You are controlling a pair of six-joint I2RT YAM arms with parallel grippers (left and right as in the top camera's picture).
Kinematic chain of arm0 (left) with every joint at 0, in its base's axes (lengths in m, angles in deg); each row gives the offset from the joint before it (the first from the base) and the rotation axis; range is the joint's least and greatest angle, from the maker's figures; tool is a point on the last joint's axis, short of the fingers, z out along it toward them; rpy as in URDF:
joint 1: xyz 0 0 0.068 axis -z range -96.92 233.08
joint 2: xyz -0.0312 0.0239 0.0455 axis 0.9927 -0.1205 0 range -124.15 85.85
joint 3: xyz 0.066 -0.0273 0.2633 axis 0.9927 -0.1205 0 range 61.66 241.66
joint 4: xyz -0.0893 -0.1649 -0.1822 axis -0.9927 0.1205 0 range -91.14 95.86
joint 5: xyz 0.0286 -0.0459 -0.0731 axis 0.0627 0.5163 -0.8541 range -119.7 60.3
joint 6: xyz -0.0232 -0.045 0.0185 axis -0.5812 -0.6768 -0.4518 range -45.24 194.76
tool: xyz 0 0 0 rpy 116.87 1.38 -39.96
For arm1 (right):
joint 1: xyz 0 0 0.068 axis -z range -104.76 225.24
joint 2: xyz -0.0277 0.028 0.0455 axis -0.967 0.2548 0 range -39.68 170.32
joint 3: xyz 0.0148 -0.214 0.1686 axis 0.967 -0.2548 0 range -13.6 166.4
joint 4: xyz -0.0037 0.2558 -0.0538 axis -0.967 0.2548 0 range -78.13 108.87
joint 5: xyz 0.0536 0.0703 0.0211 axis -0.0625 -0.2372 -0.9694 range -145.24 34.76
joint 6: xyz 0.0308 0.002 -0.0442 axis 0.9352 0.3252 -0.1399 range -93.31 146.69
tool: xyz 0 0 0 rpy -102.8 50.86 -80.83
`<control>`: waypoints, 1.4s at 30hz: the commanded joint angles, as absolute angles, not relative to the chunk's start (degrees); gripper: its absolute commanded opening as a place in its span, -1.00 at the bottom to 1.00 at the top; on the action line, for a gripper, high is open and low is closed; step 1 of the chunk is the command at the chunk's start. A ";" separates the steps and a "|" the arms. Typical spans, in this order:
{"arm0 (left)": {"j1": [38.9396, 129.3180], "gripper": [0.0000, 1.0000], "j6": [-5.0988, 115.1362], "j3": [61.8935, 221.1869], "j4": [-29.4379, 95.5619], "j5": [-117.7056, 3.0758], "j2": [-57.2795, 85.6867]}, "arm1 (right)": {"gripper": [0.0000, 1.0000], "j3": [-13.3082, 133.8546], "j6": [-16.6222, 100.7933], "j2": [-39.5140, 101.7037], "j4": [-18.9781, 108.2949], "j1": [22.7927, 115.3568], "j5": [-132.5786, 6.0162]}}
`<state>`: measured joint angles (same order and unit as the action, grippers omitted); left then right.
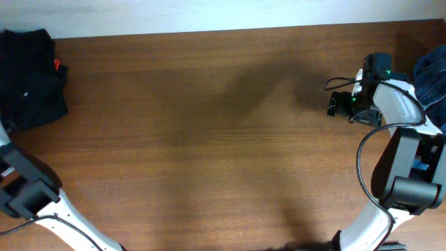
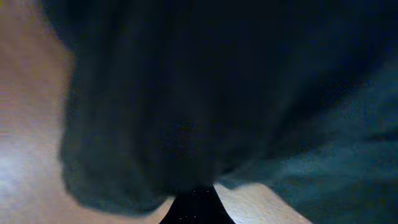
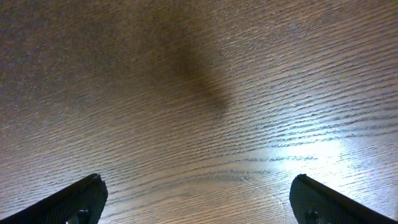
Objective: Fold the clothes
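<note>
The table (image 1: 209, 139) is showing a brown wood top with fine grain running across it, and most of it is lying bare under soft shadows. A pale wall (image 1: 209, 14) is running along the far edge. The black clothes (image 1: 28, 77) are sitting in a crumpled heap at the far left corner, with a small red tag (image 1: 58, 66) showing on the side facing the middle of the table. A piece of blue cloth (image 1: 433, 77) is lying at the far right corner.

The left claw (image 2: 193, 208) is sitting closed, and dark cloth is filling almost all of its camera view and bunching down right against the fingertips; whether any cloth is caught between them is not clear. The right claw (image 3: 199, 205) is hanging wide open and empty over bare wood near the right edge, well apart from the clothes, its two fingers (image 3: 68, 202) standing far from each other, with light glaring off the grain below.
</note>
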<state>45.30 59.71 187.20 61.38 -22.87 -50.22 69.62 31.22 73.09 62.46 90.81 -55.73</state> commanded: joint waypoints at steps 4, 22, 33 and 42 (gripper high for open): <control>43.64 -0.99 60.23 188.34 61.33 -33.12 -47.05 | 0.97 70.40 31.59 72.02 62.44 91.03 -56.06; 42.90 -1.00 56.28 189.65 61.42 -35.06 -41.98 | 0.97 70.40 31.62 72.02 62.44 91.03 -56.06; 43.18 -0.99 53.37 187.79 57.38 -21.05 -45.65 | 0.97 70.40 31.59 72.02 62.44 91.03 -56.06; 43.00 -0.99 53.39 188.58 56.09 -23.52 -51.25 | 0.97 70.40 31.59 72.02 62.44 91.03 -56.06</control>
